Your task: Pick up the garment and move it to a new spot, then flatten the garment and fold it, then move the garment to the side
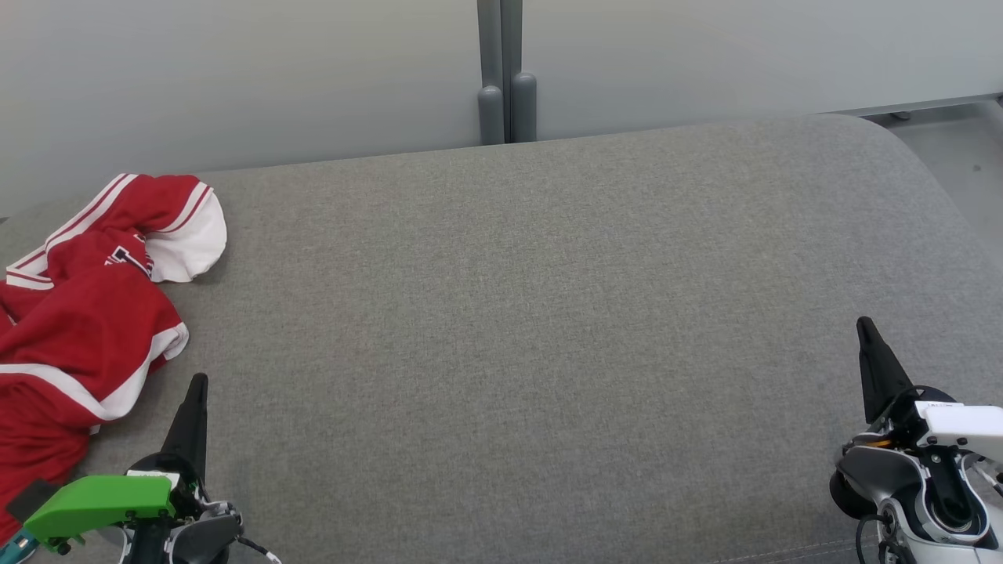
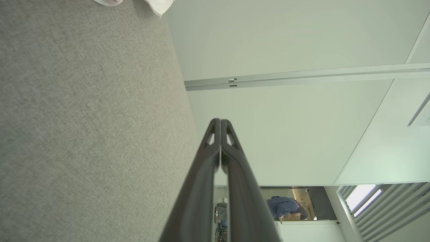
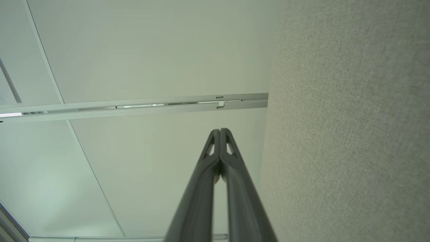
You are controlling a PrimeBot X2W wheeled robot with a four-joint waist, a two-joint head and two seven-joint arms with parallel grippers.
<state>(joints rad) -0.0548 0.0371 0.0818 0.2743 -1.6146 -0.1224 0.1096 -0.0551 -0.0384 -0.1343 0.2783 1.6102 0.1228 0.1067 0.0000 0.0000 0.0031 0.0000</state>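
A crumpled red garment [image 1: 78, 313] with white stripes and a white hood lining lies at the far left of the grey padded surface [image 1: 533, 329], running off the left edge of the head view. A white scrap of the garment [image 2: 158, 6] peeks in at the top of the left wrist view. My left gripper [image 1: 196, 384] rests at the lower left, just right of the garment's near part, fingers pressed together with nothing between them. My right gripper [image 1: 866, 329] sits at the lower right, far from the garment, also shut and holding nothing. Both wrist views show the fingertips [image 2: 220, 121] [image 3: 220, 131] touching.
A pale wall with a grey double post [image 1: 505, 78] stands behind the surface. The surface's rounded right end [image 1: 925, 180] drops to a light floor. In the left wrist view a person in blue [image 2: 285, 208] shows through a distant opening. Wide grey fabric lies between the grippers.
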